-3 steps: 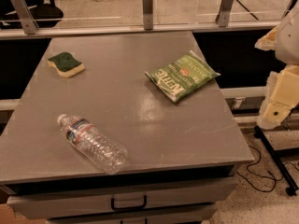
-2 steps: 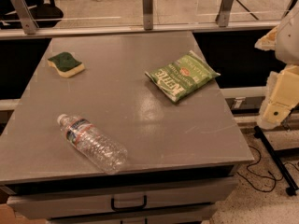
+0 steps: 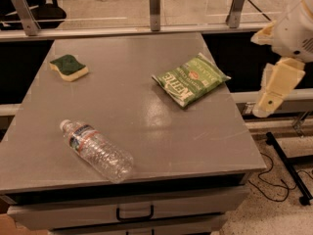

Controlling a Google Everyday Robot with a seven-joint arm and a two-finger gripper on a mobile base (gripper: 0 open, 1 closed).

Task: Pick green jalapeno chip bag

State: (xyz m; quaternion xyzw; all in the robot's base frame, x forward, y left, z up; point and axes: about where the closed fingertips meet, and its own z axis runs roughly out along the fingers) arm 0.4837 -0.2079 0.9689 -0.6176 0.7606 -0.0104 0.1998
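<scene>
The green jalapeno chip bag [image 3: 190,79] lies flat on the right half of the grey table [image 3: 146,126], its white "Kettle" lettering facing up and a small red logo near its middle. My gripper [image 3: 268,102], cream-coloured, hangs off the table's right edge. It is to the right of the bag, a little nearer the front, and apart from it. It holds nothing that I can see.
A green-topped yellow sponge [image 3: 69,67] lies at the back left. A clear plastic water bottle [image 3: 96,150] lies on its side at the front left. A glass barrier with metal posts [image 3: 154,7] runs along the table's far edge. A drawer handle [image 3: 134,213] is below the front.
My gripper has moved a little left and up, closer to the table's right edge. The bag, sponge and bottle have not moved.
</scene>
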